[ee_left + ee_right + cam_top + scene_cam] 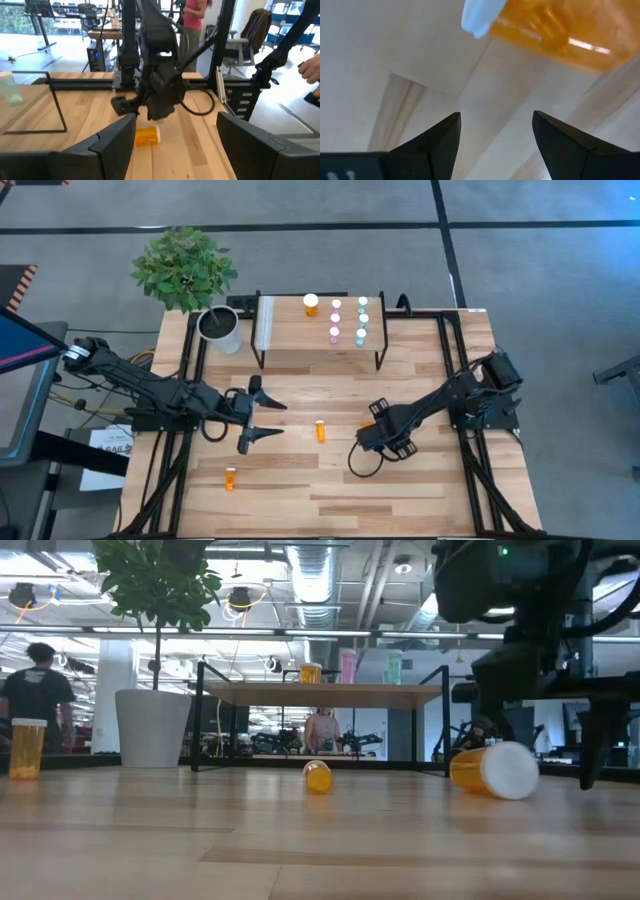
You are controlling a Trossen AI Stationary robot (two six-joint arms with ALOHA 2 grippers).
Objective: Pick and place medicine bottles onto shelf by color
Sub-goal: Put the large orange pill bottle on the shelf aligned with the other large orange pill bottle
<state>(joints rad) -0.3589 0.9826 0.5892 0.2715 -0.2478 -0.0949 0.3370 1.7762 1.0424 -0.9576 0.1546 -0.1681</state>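
Right gripper (496,131) | fingers wide, seemingly just above toppled orange bottle (560,27) | left gripper (262,421) wide.

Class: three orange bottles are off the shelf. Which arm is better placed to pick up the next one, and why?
Right. Its open end effector hangs directly above a lying orange bottle; the left end effector is open, farther from any bottle.

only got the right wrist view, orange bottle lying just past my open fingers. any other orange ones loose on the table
Observer: Yes, two. A lying orange bottle sits mid-table between the arms.
Operator: and the other
Observer: An upright orange bottle stands on the left arm's side, beyond the open left gripper.
Operator: where's orange on the shelf
Observer: The shelved orange bottle stands toward the left side of the shelf; pink bottles and teal bottles line up to its right.
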